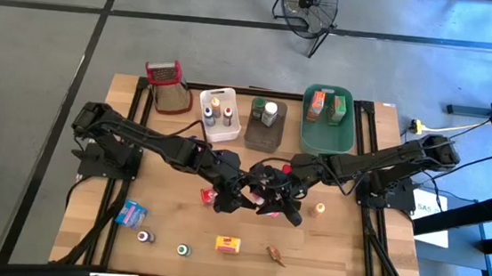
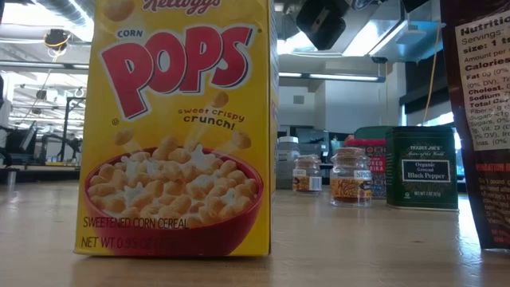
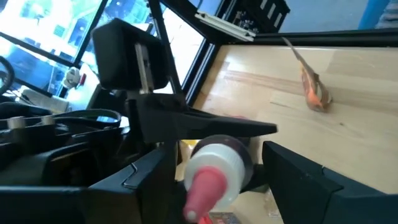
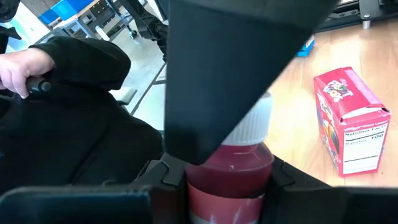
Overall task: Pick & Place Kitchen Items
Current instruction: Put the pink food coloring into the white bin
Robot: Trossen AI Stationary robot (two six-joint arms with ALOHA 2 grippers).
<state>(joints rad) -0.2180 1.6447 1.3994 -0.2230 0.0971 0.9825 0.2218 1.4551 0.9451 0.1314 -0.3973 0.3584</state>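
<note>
Centrally, bottle [image 4: 231, 167] between both pincers

Both claws crowd mid-table, the right gripper [image 1: 278, 197] nose to nose with the left gripper [image 1: 234, 195], no gap between. Beyond them the tubs [image 1: 327, 127] wall the far edge. Nearer, bare wood opens around the yellow box [image 1: 229, 244].

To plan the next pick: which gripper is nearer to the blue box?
Left. The blue box lies near the table's left front corner. The left gripper is at mid-table, on the box's side; the right gripper faces it from the far side, farther away.
</note>
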